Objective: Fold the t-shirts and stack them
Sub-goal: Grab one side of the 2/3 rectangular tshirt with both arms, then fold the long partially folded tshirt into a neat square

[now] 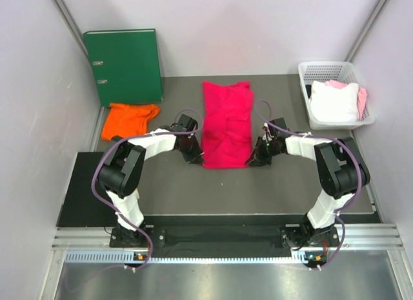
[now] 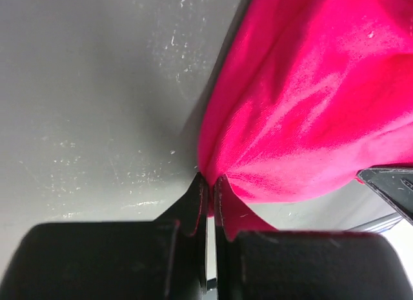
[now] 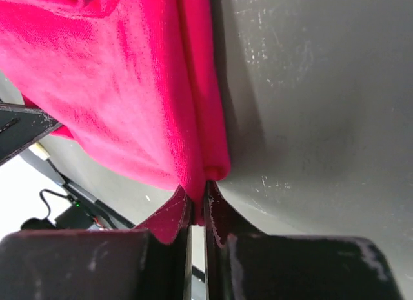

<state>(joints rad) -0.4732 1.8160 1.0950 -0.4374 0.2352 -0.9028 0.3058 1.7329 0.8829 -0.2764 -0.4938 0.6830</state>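
The crimson-pink t-shirt [image 1: 226, 122] lies folded into a long strip on the grey table, running from the back toward me. My left gripper [image 1: 195, 155] is shut on its near left corner; the left wrist view shows the cloth [image 2: 310, 100] pinched between the jaws [image 2: 211, 184]. My right gripper [image 1: 257, 157] is shut on its near right corner; the right wrist view shows the folded edge [image 3: 129, 93] pinched at the gripper [image 3: 197, 193]. The orange t-shirt [image 1: 129, 119] lies crumpled at the left, apart from both grippers.
A green ring binder [image 1: 124, 64] leans against the back wall on the left. A white basket [image 1: 313, 73] with white and pink cloth stands at the back right. A black mat [image 1: 80, 190] lies at the near left.
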